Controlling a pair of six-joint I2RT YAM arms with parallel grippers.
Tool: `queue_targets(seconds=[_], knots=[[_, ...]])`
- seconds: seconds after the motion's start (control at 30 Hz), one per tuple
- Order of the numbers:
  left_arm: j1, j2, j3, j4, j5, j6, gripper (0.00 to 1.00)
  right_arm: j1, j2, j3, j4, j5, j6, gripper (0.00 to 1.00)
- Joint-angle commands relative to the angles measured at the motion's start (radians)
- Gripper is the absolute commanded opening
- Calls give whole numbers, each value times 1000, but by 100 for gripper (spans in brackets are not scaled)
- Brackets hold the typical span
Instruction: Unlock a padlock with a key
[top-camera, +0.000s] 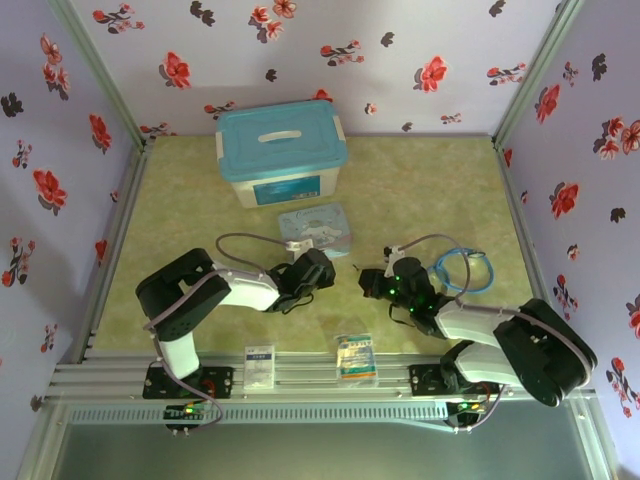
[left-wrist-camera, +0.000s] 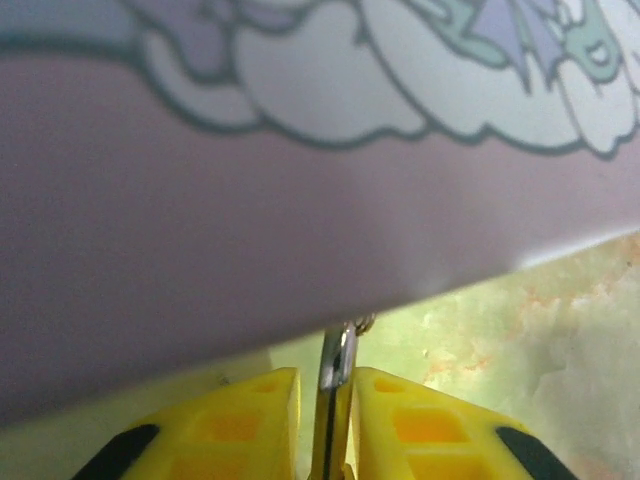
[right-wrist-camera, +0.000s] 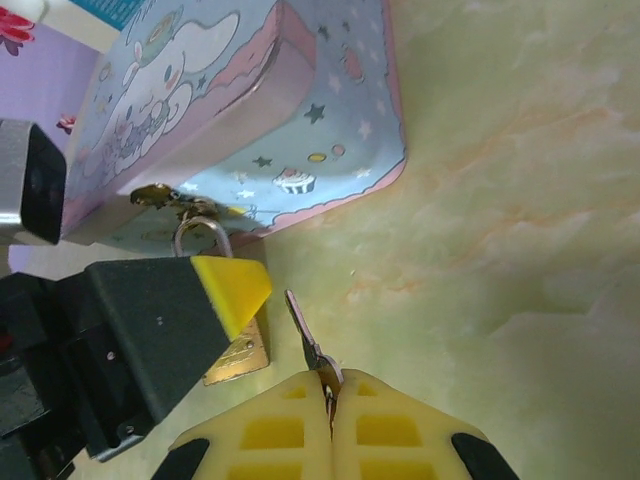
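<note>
Padlock: the padlock (right-wrist-camera: 240, 353) sits mid-table at the near edge of the cartoon tin (right-wrist-camera: 250, 110), with its silvery shackle (left-wrist-camera: 338, 355) pointing towards the tin's brass clasp (right-wrist-camera: 160, 195).
Left gripper: the left gripper (left-wrist-camera: 325, 382) is closing on the padlock with its yellow fingertips.
Key: the key (right-wrist-camera: 305, 335) is just beside the padlock's brass body, blade free and not touching it.
Right gripper: the right gripper (right-wrist-camera: 330, 385) is clamped on the key's head.
Writing: the tin shows a white cartoon character, stars and a cupcake. Print on the blue-lidded storage box (top-camera: 282, 150) and on two packets (top-camera: 355, 358) at the table's (right-wrist-camera: 520, 200) near edge is too small to read.
Hidden: the left finger covers the padlock's middle, and whether the shackle is hooked through the clasp cannot be told.
</note>
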Motion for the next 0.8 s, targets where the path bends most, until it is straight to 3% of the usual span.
queue_targets(seconds=[0.0, 0.17, 0.5, 0.6, 0.77], knots=[[-12, 26, -22, -7, 24, -10, 16, 25, 16, 10, 38, -34, 59, 0], [-10, 26, -33, 17, 32, -33, 9, 28, 39, 16, -14, -54, 166, 0], [7, -24, -77, 132, 67, -166, 5, 37, 68, 59, -50, -112, 304, 0], [14, -34, -104, 195, 68, -223, 4, 37, 107, 50, 17, -127, 356, 0], [24, -50, -111, 245, 56, -261, 4, 40, 214, 3, 282, -158, 511, 0]])
